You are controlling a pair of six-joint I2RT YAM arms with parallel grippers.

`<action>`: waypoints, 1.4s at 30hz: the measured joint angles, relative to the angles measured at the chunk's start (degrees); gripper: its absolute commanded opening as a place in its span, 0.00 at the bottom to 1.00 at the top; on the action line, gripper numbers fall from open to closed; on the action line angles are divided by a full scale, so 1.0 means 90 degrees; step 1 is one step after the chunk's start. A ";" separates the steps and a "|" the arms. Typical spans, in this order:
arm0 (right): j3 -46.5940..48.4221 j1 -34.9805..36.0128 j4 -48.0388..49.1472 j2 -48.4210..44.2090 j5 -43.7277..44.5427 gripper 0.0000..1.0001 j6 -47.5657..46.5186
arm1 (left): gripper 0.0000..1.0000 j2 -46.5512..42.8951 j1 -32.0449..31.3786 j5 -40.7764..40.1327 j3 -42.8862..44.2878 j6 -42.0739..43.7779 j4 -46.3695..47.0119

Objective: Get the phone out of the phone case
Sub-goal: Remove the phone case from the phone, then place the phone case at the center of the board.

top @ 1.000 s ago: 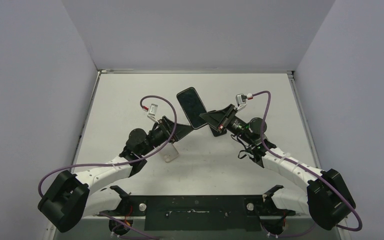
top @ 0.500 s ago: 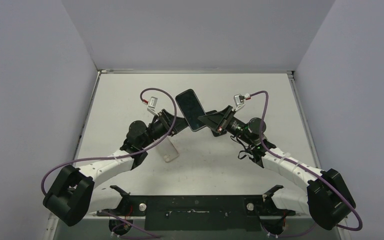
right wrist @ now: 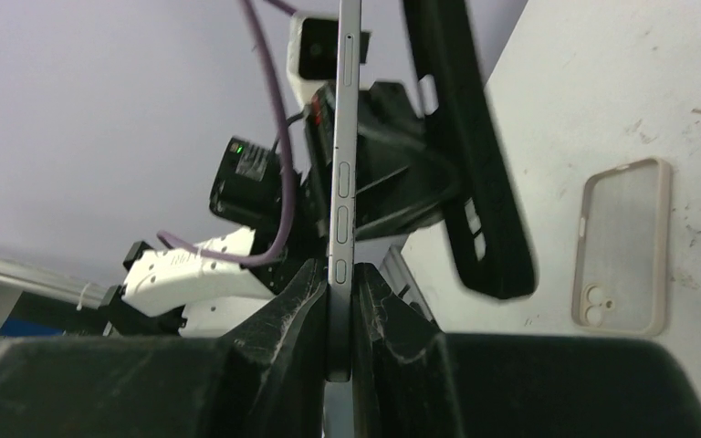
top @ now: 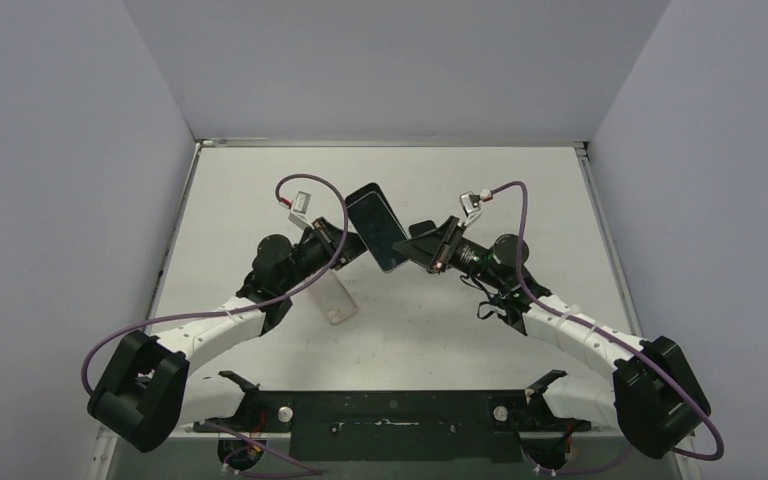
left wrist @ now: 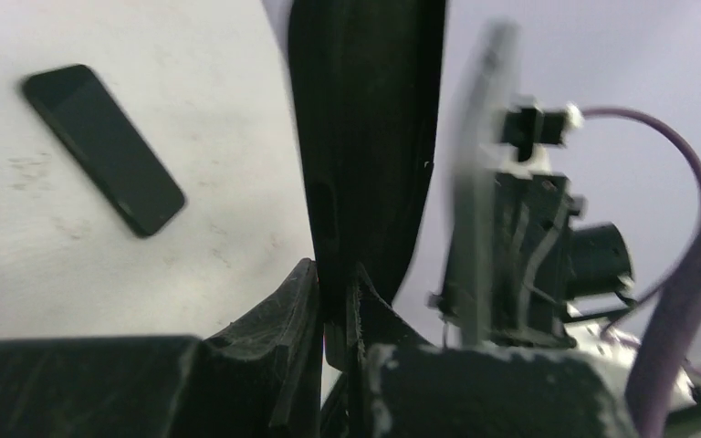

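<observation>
From above, both my arms reach out from the near edge and bend inward at the elbows. My left gripper [top: 350, 246] and my right gripper [top: 412, 247] point at each other above the middle of the table [top: 240, 190]. The phone [top: 376, 226] hangs between them, lifted off the surface and tilted, with its dark face toward the camera. A clear case [top: 333, 298] lies flat on the table just under my left wrist.

Through my left wrist camera, my left gripper is clamped tight on the lower end of a black case [left wrist: 365, 137], which stands upright out of the fingers. Just to its right, across a narrow gap, is the blurred grey edge of the phone, with my right gripper's body behind it. A second dark phone [left wrist: 102, 148] lies flat on the table, well off to the side.

Through my right wrist camera, my right gripper is closed on the phone's thin edge. The phone stands upright with its side buttons toward the lens. The black case leans just beside it without touching. The clear case lies on the table beyond them.
</observation>
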 measured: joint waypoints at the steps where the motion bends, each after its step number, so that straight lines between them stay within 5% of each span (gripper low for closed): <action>1: 0.0000 0.0000 -0.0005 -0.0002 -0.0151 0.00 0.0005 | 0.00 0.0000 0.0046 -0.0168 0.0017 0.0066 -0.0177; 10: 0.0000 -0.0238 -0.0403 -0.0153 -0.0750 0.00 -0.0243 | 0.00 0.0226 0.0238 -0.1239 0.0202 0.0503 -0.1763; 23: 0.0012 -0.0780 -0.2909 -0.0695 -0.0236 0.00 -0.2142 | 0.00 0.1678 0.0228 -0.1404 0.0758 0.0614 -0.3456; 34: 0.0012 -0.0780 -0.3283 -0.0522 -0.0027 0.00 -0.2552 | 0.00 0.1906 -0.0119 -0.1802 0.0940 0.0182 -0.4388; 42: 0.0012 -0.0780 -0.3381 -0.0401 0.0015 0.00 -0.2708 | 0.13 0.2001 -0.0260 -0.2152 0.0940 -0.0206 -0.4675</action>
